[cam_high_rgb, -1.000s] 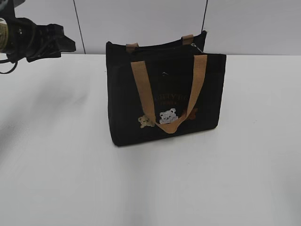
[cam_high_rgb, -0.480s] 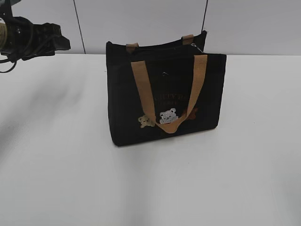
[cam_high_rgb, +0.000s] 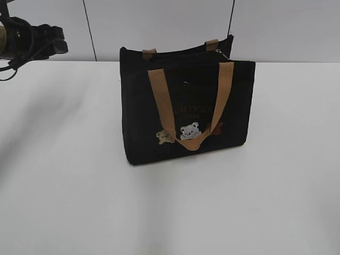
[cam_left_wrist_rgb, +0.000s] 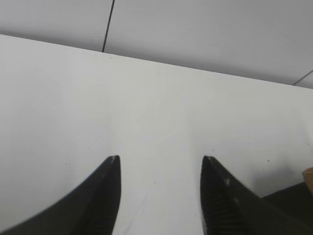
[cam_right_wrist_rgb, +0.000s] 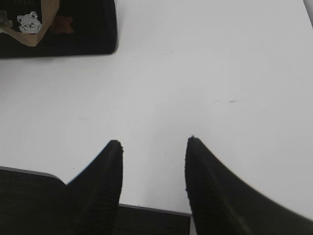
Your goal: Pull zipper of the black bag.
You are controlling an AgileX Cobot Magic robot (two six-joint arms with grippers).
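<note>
**A:** White tabletop (cam_high_rgb: 69,202) fills your exterior view, with pale wall panels (cam_high_rgb: 159,21) behind it. What do you have standing on it?

**B:** You have the black bag (cam_high_rgb: 139,111) upright near the middle of the table, its broad face turned toward the camera. One tan handle (cam_high_rgb: 159,101) hangs down over that face in a loop, and small bear patches (cam_high_rgb: 189,131) sit low on the fabric beside the loop's bottom.

**A:** Can you see inside it?

**B:** No. Your view is from the side and slightly above, so the bag's contents are hidden. The zipper (cam_high_rgb: 223,54) shows only as a small pale glint at the right end of the top seam, too small for you to make out more.

**A:** And your claws?

**B:** Your left gripper (cam_left_wrist_rgb: 159,161) hangs over bare table with its two dark fingers spread apart and nothing between them; in the exterior view that arm (cam_high_rgb: 32,42) sits at the far upper left, well apart from the bag. Your right gripper (cam_right_wrist_rgb: 154,142) is also released, fingers apart over the white surface, with the bag's lower corner and a white bear patch at the upper left of its wrist view.
</note>
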